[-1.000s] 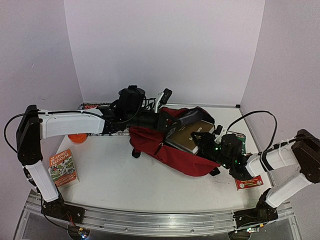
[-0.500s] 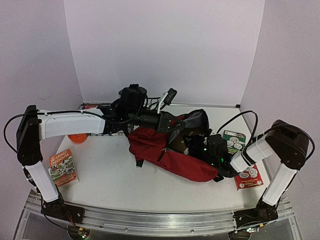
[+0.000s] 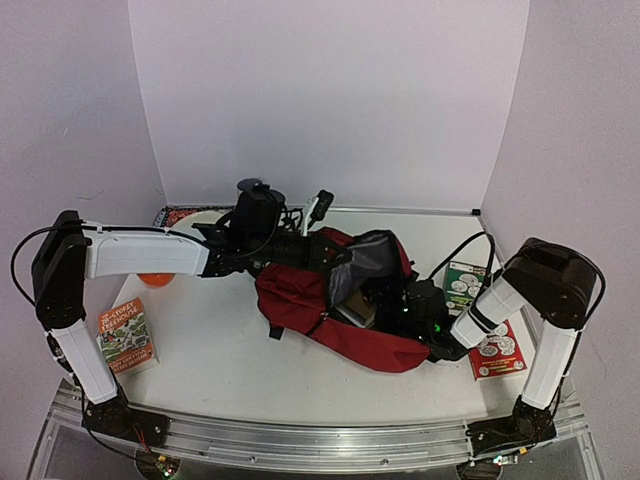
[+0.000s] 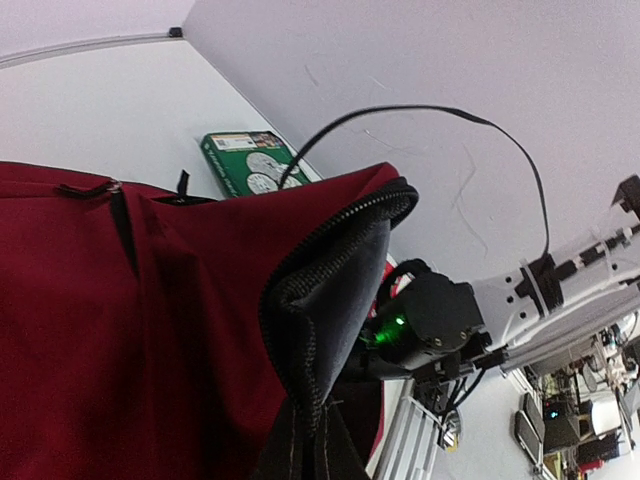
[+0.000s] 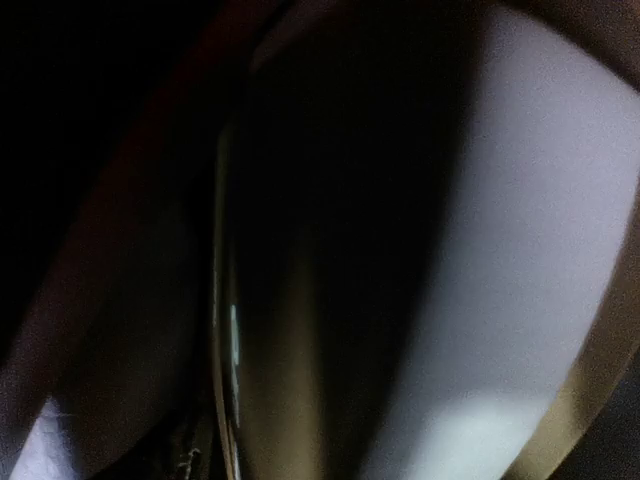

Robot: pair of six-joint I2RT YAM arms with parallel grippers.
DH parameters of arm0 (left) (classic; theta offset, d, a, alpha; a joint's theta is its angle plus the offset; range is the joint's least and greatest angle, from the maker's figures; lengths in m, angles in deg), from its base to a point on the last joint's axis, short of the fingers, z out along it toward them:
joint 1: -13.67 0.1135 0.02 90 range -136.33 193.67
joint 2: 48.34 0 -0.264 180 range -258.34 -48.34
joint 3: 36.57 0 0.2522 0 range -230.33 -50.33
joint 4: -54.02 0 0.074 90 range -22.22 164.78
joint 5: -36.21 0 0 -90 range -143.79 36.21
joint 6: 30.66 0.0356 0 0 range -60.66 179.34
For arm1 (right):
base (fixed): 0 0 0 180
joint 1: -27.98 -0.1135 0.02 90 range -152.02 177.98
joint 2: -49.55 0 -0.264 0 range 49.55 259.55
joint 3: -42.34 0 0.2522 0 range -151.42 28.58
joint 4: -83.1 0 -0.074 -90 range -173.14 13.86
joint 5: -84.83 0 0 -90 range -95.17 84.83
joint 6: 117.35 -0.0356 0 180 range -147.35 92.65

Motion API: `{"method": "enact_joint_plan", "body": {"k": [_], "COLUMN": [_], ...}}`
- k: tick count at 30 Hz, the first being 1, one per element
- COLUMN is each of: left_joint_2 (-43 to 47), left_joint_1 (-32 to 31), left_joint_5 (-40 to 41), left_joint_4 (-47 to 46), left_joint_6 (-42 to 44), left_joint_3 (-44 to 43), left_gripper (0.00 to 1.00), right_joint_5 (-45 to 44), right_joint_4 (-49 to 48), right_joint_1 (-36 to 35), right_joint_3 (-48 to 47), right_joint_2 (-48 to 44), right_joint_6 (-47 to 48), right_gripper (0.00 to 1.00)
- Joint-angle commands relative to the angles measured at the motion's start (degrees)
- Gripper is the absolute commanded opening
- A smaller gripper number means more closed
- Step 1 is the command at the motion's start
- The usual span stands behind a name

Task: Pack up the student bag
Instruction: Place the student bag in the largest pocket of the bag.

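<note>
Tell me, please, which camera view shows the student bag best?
The top external view: the whole student bag shows there, with its mouth open. The left wrist view shows only part of its red fabric and zip, close up. The right wrist view is dark and blurred; I cannot make out the bag there.

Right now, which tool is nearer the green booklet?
Right. The right tool is inside the student bag, just left of the green booklet; the left tool pinches the bag's flap, farther left.
</note>
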Motion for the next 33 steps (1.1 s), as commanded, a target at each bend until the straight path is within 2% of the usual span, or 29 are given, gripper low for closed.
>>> {"method": "enact_joint_plan", "body": {"k": [1, 7, 12, 15, 18, 24, 29, 33], "left_joint_2": [2.4, 1.2, -0.1, -1.1, -3.1, -3.9, -1.6, 0.4], "left_joint_1": [2.8, 5.3, 6.4, 7.2, 7.7, 7.4, 5.7, 5.2], "left_joint_5": [4.6, 7.4, 10.1, 12.1, 11.1, 4.5, 1.0, -0.4], "left_joint_4": [-4.9, -5.1, -5.1, -5.2, -5.2, -7.1, -8.6, -9.1], "left_joint_6": [-3.9, -6.1, -6.8, -7.1, -8.6, -12.1, -13.1, -13.3], "left_joint_3": [-0.2, 0.0, 2.4, 3.4, 3.1, 3.6, 4.3, 3.9], "left_gripper": [0.0, 0.0, 0.0, 0.0, 0.0, 0.0, 0.0, 0.0], "right_joint_5": [4.2, 7.1, 5.5, 6.3, 8.1, 10.5, 12.0, 12.3], "right_joint_4": [-18.9, 2.7, 19.8, 27.0, 29.0, 25.3, 26.8, 33.4], "right_joint_1": [0.0, -0.4, -1.0, -1.0, -1.0, -1.3, -1.4, -1.4], "right_joint_3": [1.2, 0.8, 0.4, -0.6, -1.5, -5.6, -16.4, -24.8], "right_joint_2": [-5.8, -14.4, -22.3, -24.4, -23.2, -16.3, -9.7, -5.3], "right_joint_6": [0.5, 2.3, 5.4, 7.5, 8.6, 9.5, 12.7, 16.5], "right_gripper": [0.81, 0.98, 0.98, 0.98, 0.98, 0.98, 0.98, 0.98]}}
